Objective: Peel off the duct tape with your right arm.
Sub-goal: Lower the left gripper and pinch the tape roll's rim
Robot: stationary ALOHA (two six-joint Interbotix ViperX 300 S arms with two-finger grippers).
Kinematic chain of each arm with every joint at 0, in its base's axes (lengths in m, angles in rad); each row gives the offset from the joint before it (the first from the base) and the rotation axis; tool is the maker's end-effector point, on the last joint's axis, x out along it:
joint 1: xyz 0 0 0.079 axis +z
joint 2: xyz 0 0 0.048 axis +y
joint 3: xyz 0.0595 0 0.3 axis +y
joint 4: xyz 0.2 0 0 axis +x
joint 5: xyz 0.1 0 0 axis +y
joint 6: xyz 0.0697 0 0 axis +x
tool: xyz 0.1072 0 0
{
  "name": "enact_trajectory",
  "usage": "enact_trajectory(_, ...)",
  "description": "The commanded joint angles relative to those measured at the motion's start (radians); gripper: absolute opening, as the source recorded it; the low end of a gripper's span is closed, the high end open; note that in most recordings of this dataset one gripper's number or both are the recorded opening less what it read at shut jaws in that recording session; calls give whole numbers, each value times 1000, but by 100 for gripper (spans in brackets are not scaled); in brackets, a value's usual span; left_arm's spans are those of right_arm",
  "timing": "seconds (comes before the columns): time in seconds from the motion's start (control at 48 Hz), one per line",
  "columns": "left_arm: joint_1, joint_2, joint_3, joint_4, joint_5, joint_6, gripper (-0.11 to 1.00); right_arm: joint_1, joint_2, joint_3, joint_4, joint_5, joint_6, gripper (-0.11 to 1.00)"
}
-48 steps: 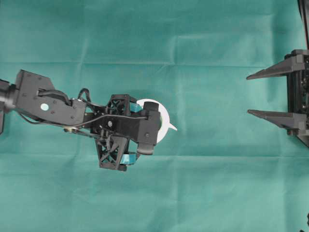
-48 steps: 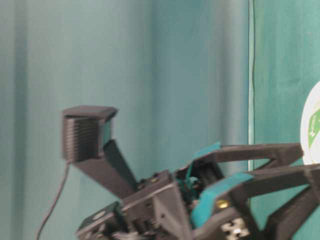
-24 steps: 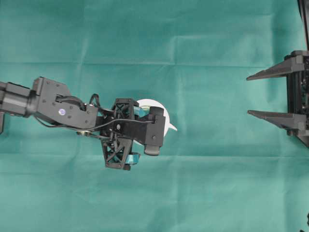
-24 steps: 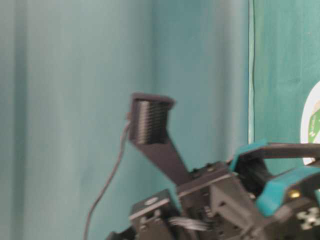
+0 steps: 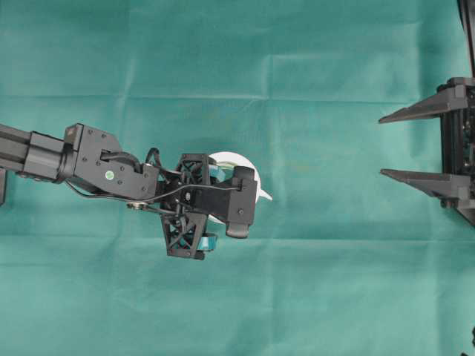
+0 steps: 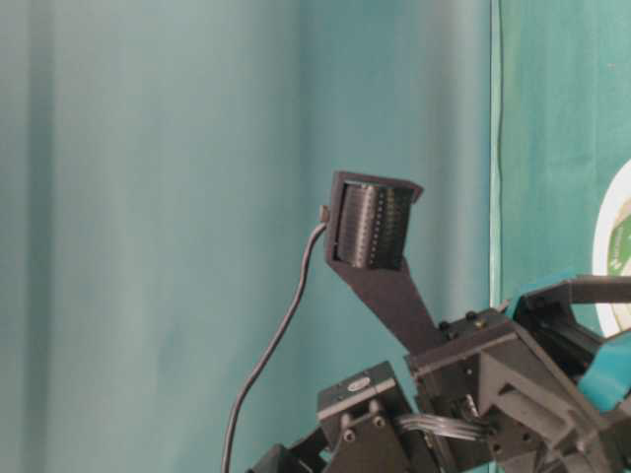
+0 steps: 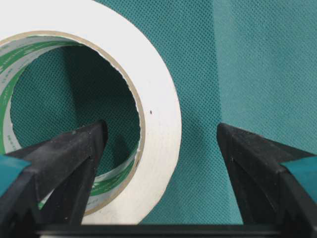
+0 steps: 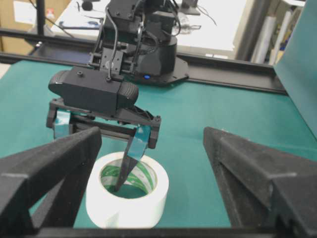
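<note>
— Where's the duct tape?

— Lying flat on the green cloth, left of centre. I see its loose strip end pointing right.

— And your left gripper?

— Directly over the roll, jaws spread wide. One finger hangs inside the ring's hole, the other outside the white wall. Nothing is clamped.

— The right gripper?

— At the far right edge, well apart from the tape. Its two pointed fingers stand fully apart, holding nothing.
</note>
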Motion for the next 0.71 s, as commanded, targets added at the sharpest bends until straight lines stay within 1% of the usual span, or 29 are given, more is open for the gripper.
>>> enact_trajectory(0.0, 2, -12, -2, 2, -18, -2, 93, 0, 8, -9, 0, -9, 0, 76)
enact_trajectory(0.187, 2, -12, 6, 2, -31, -2, 91, 0, 8, -2, 0, -23, 0, 76)
enact_trajectory(0.291, 2, -12, 6, 2, -31, -2, 87, 0, 8, -2, -2, -26, 0, 76)
enact_trajectory(0.375, 2, -12, 9, 2, -31, -2, 72, 0, 8, -2, -2, -28, 0, 76)
enact_trajectory(0.458, 6, -14, 8, 2, -28, -2, 49, 0, 8, -2, 0, -26, 0, 76)
enact_trajectory(0.5, 6, -14, 6, 2, -26, -2, 39, 0, 8, -2, 0, -26, 0, 76)
enact_trajectory(0.583, 6, -20, 6, 2, -21, 0, 27, 0, 8, -2, 0, -26, 0, 76)
enact_trajectory(0.624, 6, -25, 6, 2, -18, 0, 22, 0, 8, -2, 0, -28, 0, 76)
enact_trajectory(0.687, 3, -32, 8, 2, -6, 0, 22, 0, 8, -2, -2, -26, 0, 76)
